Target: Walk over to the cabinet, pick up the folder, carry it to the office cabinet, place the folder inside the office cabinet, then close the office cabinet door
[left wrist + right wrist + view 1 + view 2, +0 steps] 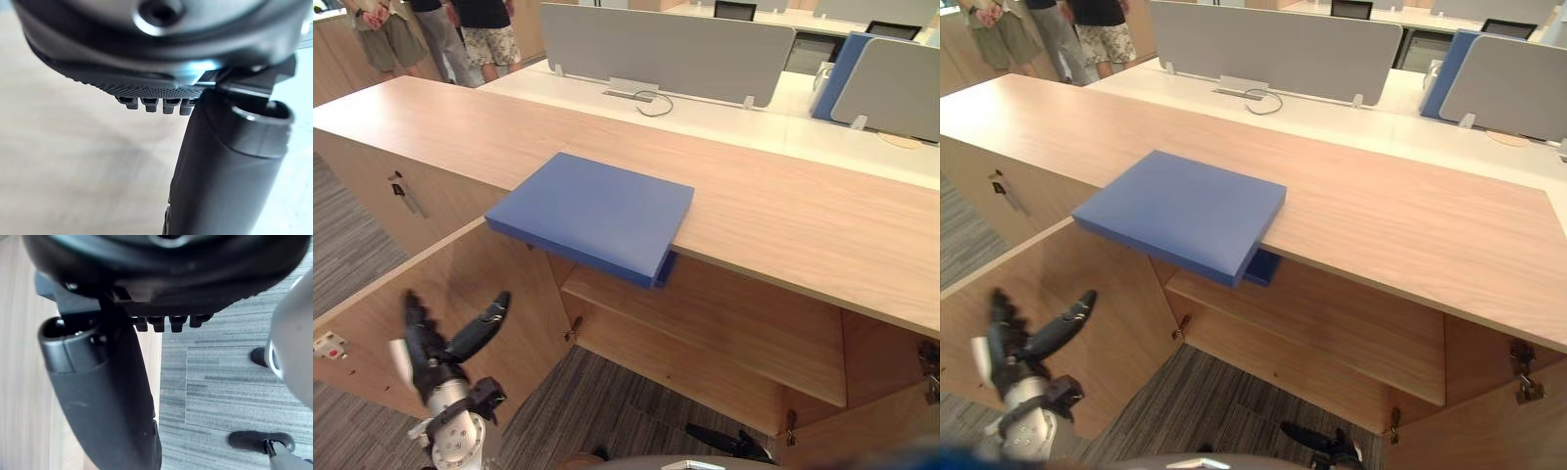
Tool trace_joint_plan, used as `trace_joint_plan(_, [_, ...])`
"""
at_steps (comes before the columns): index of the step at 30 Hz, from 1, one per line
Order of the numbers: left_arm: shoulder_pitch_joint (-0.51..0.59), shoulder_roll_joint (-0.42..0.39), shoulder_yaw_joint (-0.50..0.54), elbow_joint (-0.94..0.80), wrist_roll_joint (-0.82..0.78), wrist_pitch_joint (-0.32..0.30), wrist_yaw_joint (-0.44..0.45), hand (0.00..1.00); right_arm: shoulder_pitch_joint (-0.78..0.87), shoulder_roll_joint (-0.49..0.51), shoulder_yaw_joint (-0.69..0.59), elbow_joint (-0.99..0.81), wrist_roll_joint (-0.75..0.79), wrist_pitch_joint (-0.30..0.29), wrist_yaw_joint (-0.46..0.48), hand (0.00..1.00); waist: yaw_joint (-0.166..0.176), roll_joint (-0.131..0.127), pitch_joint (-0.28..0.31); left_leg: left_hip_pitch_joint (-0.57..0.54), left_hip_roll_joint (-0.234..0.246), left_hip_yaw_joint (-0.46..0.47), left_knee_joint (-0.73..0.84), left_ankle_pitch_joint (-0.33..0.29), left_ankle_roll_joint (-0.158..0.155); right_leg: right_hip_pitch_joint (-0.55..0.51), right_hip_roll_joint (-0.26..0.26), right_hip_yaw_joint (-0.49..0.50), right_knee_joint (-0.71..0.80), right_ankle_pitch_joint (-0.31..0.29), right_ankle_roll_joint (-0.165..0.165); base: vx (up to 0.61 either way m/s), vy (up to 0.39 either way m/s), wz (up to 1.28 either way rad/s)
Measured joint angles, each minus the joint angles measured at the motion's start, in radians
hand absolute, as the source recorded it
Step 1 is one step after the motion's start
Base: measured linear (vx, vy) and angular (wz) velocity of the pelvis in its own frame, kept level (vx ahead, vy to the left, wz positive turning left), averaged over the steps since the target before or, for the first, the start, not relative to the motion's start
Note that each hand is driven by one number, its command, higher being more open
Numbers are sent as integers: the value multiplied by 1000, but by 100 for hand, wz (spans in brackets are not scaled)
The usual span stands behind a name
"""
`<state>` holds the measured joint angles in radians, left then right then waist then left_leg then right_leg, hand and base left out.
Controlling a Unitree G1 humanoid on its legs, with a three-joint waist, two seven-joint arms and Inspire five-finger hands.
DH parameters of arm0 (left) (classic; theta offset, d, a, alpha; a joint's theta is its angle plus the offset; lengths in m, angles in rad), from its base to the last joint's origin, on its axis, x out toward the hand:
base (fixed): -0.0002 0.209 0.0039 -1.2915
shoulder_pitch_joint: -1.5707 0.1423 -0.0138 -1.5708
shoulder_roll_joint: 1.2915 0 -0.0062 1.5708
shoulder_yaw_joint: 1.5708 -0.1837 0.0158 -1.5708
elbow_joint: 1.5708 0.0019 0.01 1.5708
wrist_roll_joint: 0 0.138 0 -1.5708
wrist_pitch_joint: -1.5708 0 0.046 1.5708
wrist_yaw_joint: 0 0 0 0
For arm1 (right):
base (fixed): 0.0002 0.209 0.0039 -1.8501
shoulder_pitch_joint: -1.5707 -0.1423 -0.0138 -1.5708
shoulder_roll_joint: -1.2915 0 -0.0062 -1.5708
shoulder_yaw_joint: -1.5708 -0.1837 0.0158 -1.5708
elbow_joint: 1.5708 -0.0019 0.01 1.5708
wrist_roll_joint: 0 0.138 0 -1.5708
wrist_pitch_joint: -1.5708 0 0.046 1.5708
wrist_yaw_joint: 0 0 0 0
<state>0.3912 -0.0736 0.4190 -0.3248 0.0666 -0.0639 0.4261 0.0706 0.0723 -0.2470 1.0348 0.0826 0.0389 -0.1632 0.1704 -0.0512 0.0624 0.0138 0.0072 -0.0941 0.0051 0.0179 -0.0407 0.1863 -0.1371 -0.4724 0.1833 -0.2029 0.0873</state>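
A flat blue folder (592, 211) lies on the wooden cabinet top (783, 211), its near corner hanging out over the front edge above the open compartment. My left hand (435, 352) is low at the left, in front of the open left door (460, 294), well below and left of the folder. Its fingers are spread, its thumb (230, 166) is straight, and it holds nothing. My right hand (724, 443) hangs low near the carpet below the open compartment, fingers extended and empty, with its thumb (107, 396) straight.
Inside the cabinet a wooden shelf (705, 333) runs across. The right door (891, 421) also stands open. Keys (406, 193) hang from a closed door at the left. Desks with grey dividers (666, 49) stand behind the cabinet, and people (480, 34) stand at the back left.
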Motion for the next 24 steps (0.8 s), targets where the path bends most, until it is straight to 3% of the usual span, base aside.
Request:
trace_joint_plan(3, [1,0,36,-93,228,17,139,100,-1,1,6,-1,0,-10,-11,100,22,-2,-2,-1,-7,-9,0,-1,7,5,-1,-1,-17,13,-4,-14,17,9])
trace_joint_plan(8, [-1,50,42,-187,440,57,224,100,-2,1,4,-1,0,-22,-22,100,25,-2,-4,-3,-13,-17,1,-1,10,10,0,5,-32,22,-13,-4,7,6])
trace_joint_plan(13, [-1,120,33,-197,595,89,222,100,0,-6,1,4,-2,-25,-21,100,21,1,-14,-3,-13,4,-1,-3,12,3,2,38,-50,24,-17,-19,-8,-13])
trace_joint_plan(17, [1,238,-18,-197,674,87,189,100,2,-16,1,32,-5,-27,-14,100,20,-4,-25,-3,-11,27,-2,-4,12,2,6,73,-72,24,-17,-26,-16,-17])
trace_joint_plan(24, [36,495,-62,-195,771,-11,91,100,27,-61,-7,51,-44,-28,4,100,12,11,-40,0,0,60,-11,-1,8,-13,14,121,-79,29,-25,-50,-9,-15])
